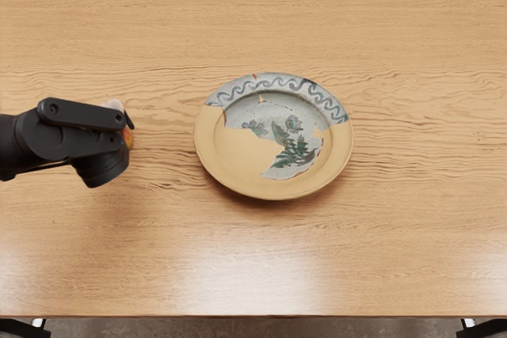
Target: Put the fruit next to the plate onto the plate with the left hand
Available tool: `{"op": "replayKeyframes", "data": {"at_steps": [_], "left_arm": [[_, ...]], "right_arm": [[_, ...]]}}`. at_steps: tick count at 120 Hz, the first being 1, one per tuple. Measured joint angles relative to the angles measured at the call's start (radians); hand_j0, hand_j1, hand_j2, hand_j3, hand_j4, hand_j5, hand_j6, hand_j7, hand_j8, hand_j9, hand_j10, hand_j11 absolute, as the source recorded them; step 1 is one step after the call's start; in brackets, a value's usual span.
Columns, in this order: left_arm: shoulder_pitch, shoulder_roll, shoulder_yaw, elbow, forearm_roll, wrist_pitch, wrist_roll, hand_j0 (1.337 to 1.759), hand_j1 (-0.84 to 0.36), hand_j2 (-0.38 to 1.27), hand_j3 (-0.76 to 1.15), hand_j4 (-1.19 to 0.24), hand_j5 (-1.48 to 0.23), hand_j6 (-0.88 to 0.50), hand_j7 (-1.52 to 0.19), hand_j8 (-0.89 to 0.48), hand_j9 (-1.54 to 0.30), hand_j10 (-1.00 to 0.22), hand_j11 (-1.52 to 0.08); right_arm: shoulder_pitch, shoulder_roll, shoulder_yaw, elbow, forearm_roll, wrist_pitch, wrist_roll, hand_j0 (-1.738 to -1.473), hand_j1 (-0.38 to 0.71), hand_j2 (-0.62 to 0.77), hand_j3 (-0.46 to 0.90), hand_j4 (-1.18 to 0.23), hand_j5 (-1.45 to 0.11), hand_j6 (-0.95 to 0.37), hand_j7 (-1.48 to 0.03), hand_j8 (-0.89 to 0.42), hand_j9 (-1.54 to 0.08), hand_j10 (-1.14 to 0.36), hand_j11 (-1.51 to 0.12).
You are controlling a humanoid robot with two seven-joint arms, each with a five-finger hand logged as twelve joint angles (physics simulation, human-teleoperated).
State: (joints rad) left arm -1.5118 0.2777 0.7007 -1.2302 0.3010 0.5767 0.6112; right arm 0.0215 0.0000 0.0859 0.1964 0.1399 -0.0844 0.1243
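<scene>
Left hand (pixel 87 144) sits at the table's left, fingers clenched over the fruit (pixel 127 139), of which only an orange sliver shows; lifted or not, I cannot tell; plate (pixel 238 160) lies well apart to the right, nothing on it, so the carry is left; table (pixel 317 259) between them is open wood, its edges far off.

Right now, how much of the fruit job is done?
Done: the left hand is right at the fruit, which just peeks out behind it, left of the plate. In hand: getting hold of it; I cannot tell if it is gripped. Left: carrying it over and setting it on the plate, which has no fruit on it.
</scene>
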Motion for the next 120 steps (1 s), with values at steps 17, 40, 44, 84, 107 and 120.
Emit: {"op": "replayKeyframes", "data": {"at_steps": [17,40,44,84,107,120], "left_arm": [[0.001,-0.006,0.001,0.000,0.002,0.000,0.003,1.664,-0.28,0.12,-0.02,-0.62,-0.80,-0.47,-0.81,-0.47,-0.81,-0.62,-0.81],[0.001,-0.008,0.001,-0.001,0.007,-0.001,0.005,1.663,-0.28,0.10,-0.01,-0.76,-0.94,-0.42,-0.96,-0.41,-0.98,-0.71,-0.98],[0.001,-0.006,0.001,-0.002,0.008,-0.001,0.004,1.662,-0.28,0.11,-0.01,-0.78,-0.97,-0.42,-0.99,-0.40,-1.01,-0.71,-1.00],[-0.057,0.010,0.000,-0.029,-0.001,-0.036,0.000,1.651,-0.37,0.40,-0.08,-0.86,-1.10,-0.36,-1.14,-0.33,-1.16,-0.65,-1.15],[-0.155,0.033,-0.010,-0.046,-0.019,-0.134,0.000,1.647,-0.37,0.44,-0.03,-0.86,-1.14,-0.35,-1.16,-0.34,-1.18,-0.67,-1.17],[-0.209,0.036,-0.024,-0.048,-0.048,-0.212,0.000,1.647,-0.37,0.44,-0.02,-0.86,-1.16,-0.34,-1.18,-0.31,-1.18,-0.66,-1.17]], "right_arm": [[0.000,0.000,0.000,0.000,0.000,0.000,0.000,-1.658,-0.31,-0.01,0.00,-0.04,-0.05,-0.04,-0.05,-0.04,-0.05,-0.04,-0.05],[0.000,0.000,0.000,-0.001,0.000,0.000,0.000,-1.658,-0.31,-0.01,0.00,-0.03,-0.05,-0.04,-0.05,-0.03,-0.05,-0.03,-0.05],[0.000,0.000,0.000,-0.001,0.000,0.000,0.000,-1.658,-0.31,-0.01,0.00,-0.03,-0.05,-0.04,-0.05,-0.03,-0.05,-0.03,-0.05],[0.000,0.000,0.000,-0.002,0.000,0.000,0.000,-1.658,-0.31,-0.01,0.00,-0.03,-0.05,-0.03,-0.05,-0.03,-0.05,-0.03,-0.05],[0.001,0.000,0.000,-0.003,0.000,0.000,0.000,-1.658,-0.31,-0.01,0.00,-0.04,-0.05,-0.04,-0.05,-0.04,-0.05,-0.03,-0.05],[0.001,0.000,0.000,-0.004,0.000,0.000,0.000,-1.658,-0.31,-0.01,0.00,-0.03,-0.05,-0.04,-0.05,-0.03,-0.05,-0.03,-0.05]]}}
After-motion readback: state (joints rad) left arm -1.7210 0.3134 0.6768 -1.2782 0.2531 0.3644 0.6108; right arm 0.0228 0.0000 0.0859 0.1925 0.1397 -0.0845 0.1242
